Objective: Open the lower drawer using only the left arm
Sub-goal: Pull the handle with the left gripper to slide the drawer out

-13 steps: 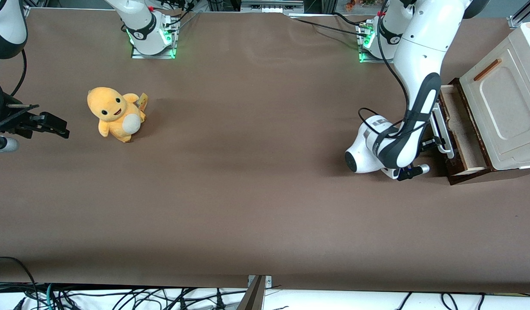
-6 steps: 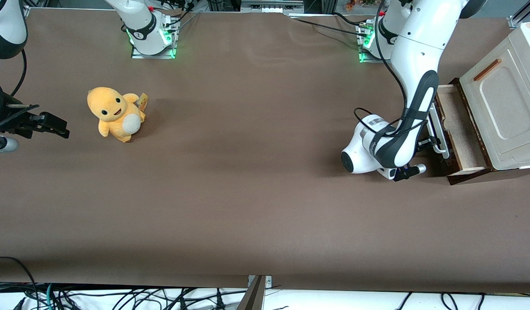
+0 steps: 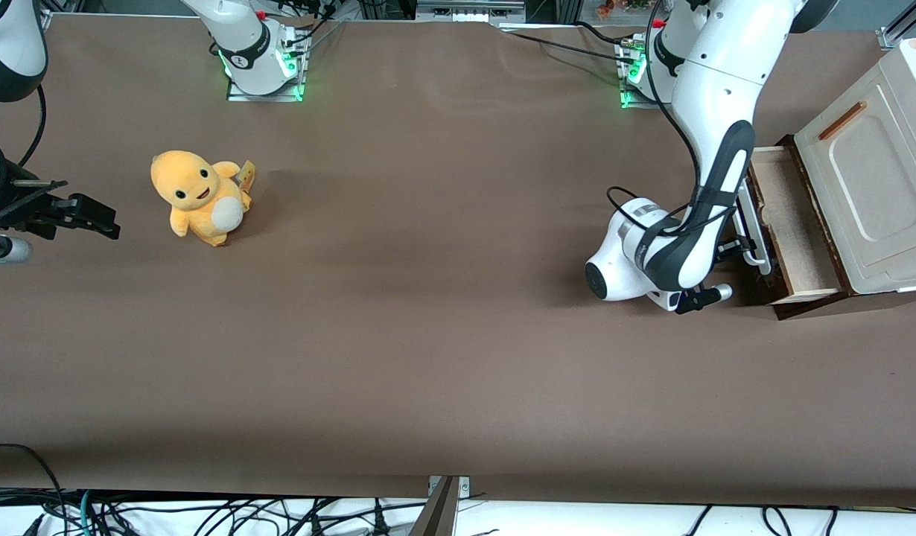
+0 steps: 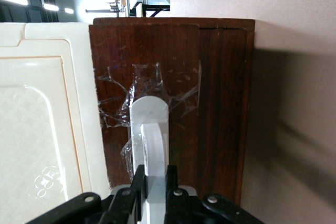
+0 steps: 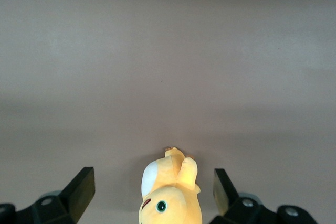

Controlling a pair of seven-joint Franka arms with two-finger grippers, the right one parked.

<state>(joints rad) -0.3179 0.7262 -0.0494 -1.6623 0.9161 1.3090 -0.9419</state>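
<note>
Dark brown wood fronts the lower drawer (image 3: pixel 789 227), which stands pulled out from under the cream panel (image 3: pixel 867 186) at the working arm's end of the table (image 3: pixel 428 335), its pale inside showing. At the drawer's nine o'clock, the left arm (image 3: pixel 707 149) has its gripper (image 4: pixel 155 187) clenched on the white loop handle (image 4: pixel 150 135). An orange plush toy (image 3: pixel 197 197) sits toward the parked arm's end.

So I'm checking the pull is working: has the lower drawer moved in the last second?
Yes. The lower drawer, gripper shut on its handle, slid farther out from the cream panel.
</note>
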